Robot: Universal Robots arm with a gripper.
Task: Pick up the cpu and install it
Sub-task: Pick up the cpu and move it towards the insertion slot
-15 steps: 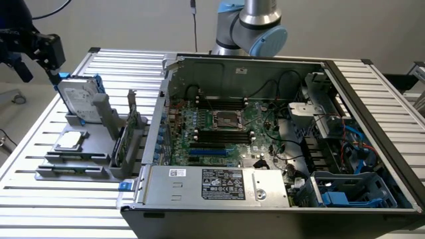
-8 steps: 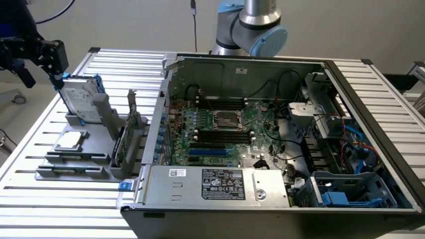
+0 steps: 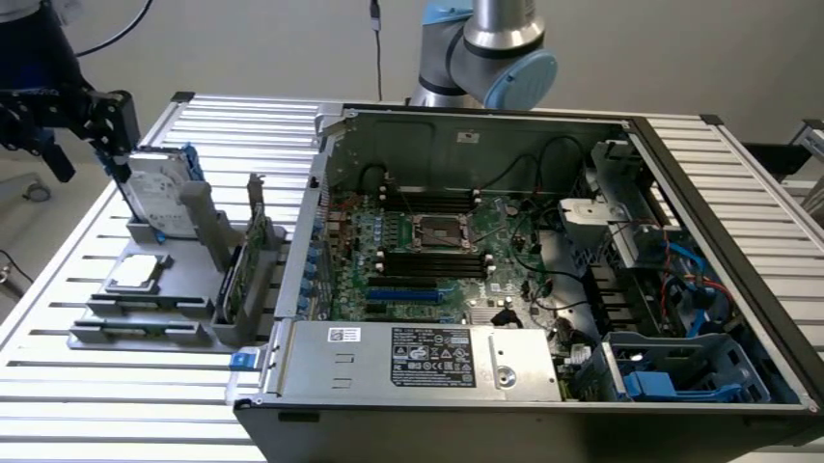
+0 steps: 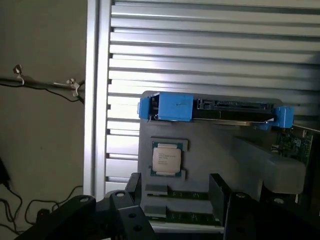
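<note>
Cpu flat on grey holder, wide-open pincer well above, empty

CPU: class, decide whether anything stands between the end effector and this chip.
Nothing visible covers the cpu; its top lies bare on the grey holder. The upright hard drive stands beside it, near the open end effector, so it could crowd the descent.
</note>
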